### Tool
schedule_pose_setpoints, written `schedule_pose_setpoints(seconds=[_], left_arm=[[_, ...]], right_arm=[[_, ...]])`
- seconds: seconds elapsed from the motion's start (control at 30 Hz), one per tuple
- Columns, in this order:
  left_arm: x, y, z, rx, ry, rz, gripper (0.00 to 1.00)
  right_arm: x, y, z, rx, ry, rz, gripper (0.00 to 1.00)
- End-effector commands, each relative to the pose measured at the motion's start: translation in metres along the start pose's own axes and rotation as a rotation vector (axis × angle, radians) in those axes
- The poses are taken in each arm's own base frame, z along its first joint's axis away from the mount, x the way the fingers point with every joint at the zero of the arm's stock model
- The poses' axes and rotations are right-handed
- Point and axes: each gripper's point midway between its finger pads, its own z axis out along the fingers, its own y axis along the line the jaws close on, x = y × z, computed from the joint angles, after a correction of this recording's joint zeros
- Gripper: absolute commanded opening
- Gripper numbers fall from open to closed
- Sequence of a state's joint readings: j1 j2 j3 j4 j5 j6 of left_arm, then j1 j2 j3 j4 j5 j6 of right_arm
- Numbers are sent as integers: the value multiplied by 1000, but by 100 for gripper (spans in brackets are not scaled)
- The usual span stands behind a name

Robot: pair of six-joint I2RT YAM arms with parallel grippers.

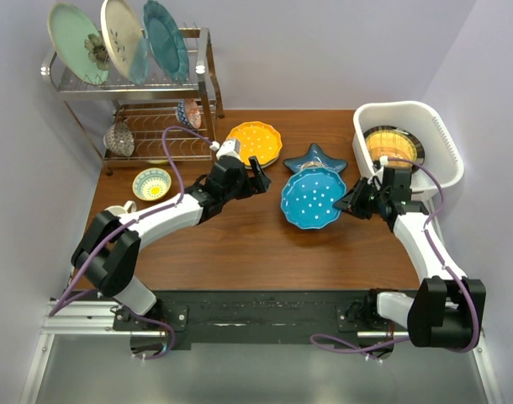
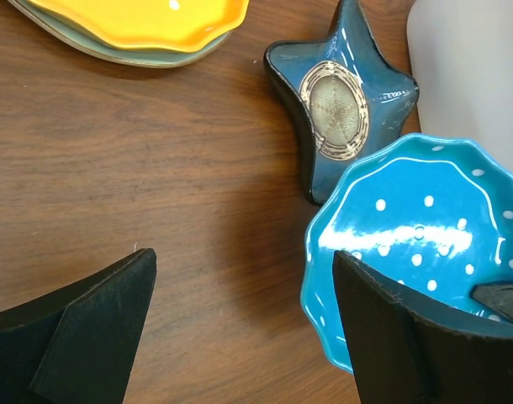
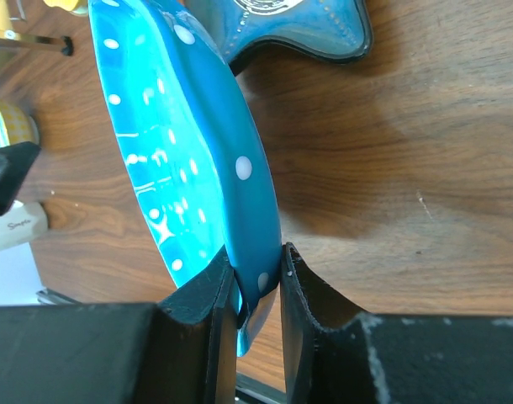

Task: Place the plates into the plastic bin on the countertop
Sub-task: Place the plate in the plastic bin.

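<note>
Your right claw (image 3: 256, 282) is closed on the rim of a bright blue plate (image 1: 311, 198) with white dots and a wavy edge. The plate is tilted above the brown table (image 1: 240, 244), just beside the star-shaped blue plate (image 1: 315, 156). Your left claw (image 2: 241, 265) stands wide and holds nothing, near the yellow scalloped plate (image 1: 255, 141). One plate with a dark patterned rim (image 1: 394, 145) lies inside the white plastic bin (image 1: 437, 126).

On the table (image 1: 240, 244), the bin (image 1: 446, 139) at right rear holds a plate (image 1: 394, 145); the star plate (image 1: 315, 157) lies left of it
</note>
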State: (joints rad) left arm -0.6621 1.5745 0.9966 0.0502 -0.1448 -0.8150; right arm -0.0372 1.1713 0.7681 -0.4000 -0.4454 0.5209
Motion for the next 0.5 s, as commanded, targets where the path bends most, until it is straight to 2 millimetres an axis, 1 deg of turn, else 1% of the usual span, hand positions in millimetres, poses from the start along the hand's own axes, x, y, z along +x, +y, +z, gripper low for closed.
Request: schedule_pose_setpoints(seconds=[0.0,0.17,0.27,0.47], left_arm=[[-18,-5,-2,-3,-52,4,90],[-18,1,-2,-31,-62,-9,90],[-16,3,0,-35,-58,-9,90],[-12,5,7,-47,-34,1,89]], right_arm=[[-35,53,-24,-192,-103,-36,0],[-42,59,-33,-202,-124,-32,0],[-52,65,-41,-220,-146,-32,0],[-66,65,-46,-233,-165,-8,0]])
